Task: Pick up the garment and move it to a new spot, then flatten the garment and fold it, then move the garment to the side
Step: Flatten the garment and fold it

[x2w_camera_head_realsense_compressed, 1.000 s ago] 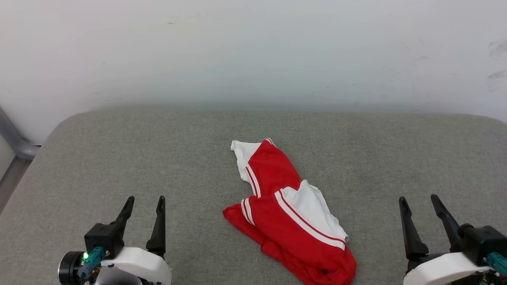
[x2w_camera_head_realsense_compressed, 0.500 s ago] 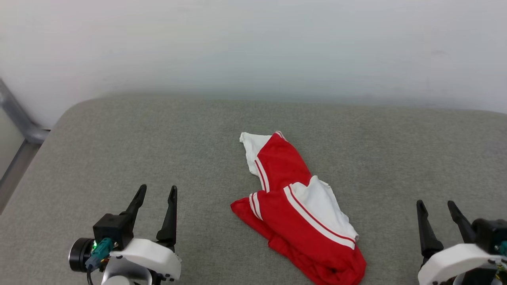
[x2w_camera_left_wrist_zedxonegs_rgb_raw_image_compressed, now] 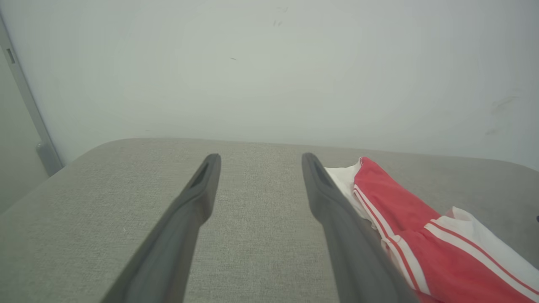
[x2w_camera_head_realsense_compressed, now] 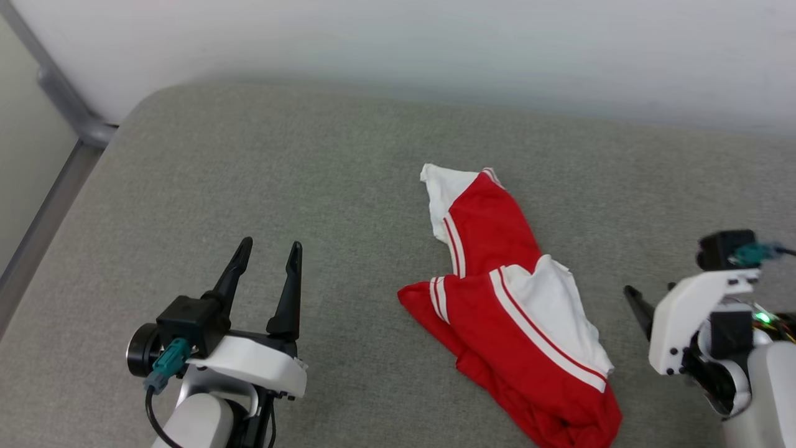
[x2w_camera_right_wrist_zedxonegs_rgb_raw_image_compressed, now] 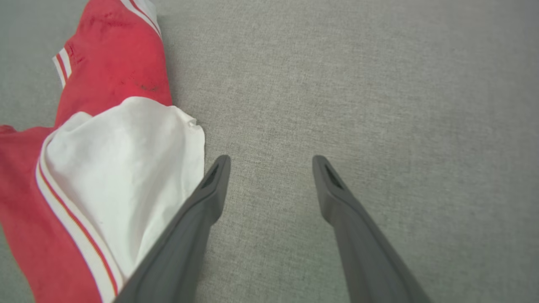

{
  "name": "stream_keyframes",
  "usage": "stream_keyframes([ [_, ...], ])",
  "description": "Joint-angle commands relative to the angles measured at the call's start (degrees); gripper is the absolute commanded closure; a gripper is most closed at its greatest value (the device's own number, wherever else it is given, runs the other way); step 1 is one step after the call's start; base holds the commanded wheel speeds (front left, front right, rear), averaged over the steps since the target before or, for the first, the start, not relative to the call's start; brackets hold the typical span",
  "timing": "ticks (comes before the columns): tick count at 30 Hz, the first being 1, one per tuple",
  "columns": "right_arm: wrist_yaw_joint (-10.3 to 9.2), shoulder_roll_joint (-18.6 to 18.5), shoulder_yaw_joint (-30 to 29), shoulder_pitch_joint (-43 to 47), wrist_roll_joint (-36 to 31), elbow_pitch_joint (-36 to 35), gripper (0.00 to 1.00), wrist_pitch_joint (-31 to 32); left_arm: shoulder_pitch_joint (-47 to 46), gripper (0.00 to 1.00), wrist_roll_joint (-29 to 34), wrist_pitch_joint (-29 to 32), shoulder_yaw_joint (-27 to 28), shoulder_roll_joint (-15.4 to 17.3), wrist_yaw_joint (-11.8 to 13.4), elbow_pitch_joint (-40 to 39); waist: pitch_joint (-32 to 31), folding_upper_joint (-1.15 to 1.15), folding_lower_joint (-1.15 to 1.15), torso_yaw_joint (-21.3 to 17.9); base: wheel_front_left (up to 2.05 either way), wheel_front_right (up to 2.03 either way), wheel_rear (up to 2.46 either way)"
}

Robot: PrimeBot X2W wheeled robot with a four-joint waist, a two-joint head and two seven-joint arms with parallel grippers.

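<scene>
Two grippers flank the garment [x2w_camera_head_realsense_compressed: 497,292] in the head view. It is a crumpled red shirt with white panels and double white stripes, lying on the grey woven cushion [x2w_camera_head_realsense_compressed: 280,162] just off centre toward 4 o'clock. The left gripper [x2w_camera_head_realsense_compressed: 272,242] sits at 8 o'clock, its fingers spread and empty. The right gripper [x2w_camera_head_realsense_compressed: 648,291] is at 4 o'clock near the cloth's edge, largely hidden by its white housing. A pale wall [x2w_camera_head_realsense_compressed: 435,37] backs the cushion, and a grey metal post [x2w_camera_head_realsense_compressed: 68,102] runs at 10 o'clock.

In the left wrist view the fingers stand apart over bare cushion, with the shirt at 4 o'clock.

In the right wrist view the fingers stand apart and hold nothing, with the white panel at 8 o'clock. Faint dark marks on the red at 11 o'clock may be print, but they are too blurred to read.
</scene>
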Motion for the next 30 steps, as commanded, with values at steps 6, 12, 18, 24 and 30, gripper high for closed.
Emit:
stream_keyframes([
  [6, -0.02, -3.4, 8.7, -6.58, 3.85, 4.34, 0.0, 7.96, -2.22, 0.0, 1.64, -0.14, 1.54, -2.45, -2.26, 0.82, 3.74, 0.0, 0.0, 3.34, 0.0, 0.0, 0.0],
  [12, -0.03, -4.83, 15.29, -8.67, 7.48, 9.51, 0.0, 10.64, -2.67, 0.0, 2.8, -0.14, 3.21, -4.07, -3.62, 1.68, 5.1, 0.0, 0.0, 4.28, 0.0, 0.0, 0.0],
  [18, 0.0, -5.2, 20.33, -6.89, 10.5, 15.04, 0.29, 15.49, -2.59, 0.0, 4.11, -0.14, 5.1, -5.71, -5.14, 2.62, 5.86, 0.0, 0.0, 4.64, 0.0, 0.0, 0.0],
  [24, -0.04, -6.47, 21.22, -10.39, 10.63, 13.74, 1.0, 10.82, -2.14, 0.0, 5.59, -0.14, 6.76, -6.77, -6.24, 3.72, 4.84, 0.0, 0.0, 3.81, 0.0, 0.0, 0.0],
  [30, -0.03, -6.9, 18.77, -13.65, 9.03, 9.51, 1.0, 3.79, -0.88, 0.0, 6.68, -0.14, 8.11, -7.12, -6.93, 4.66, 2.01, 0.0, 0.0, 1.74, 0.0, 0.0, 0.0],
])
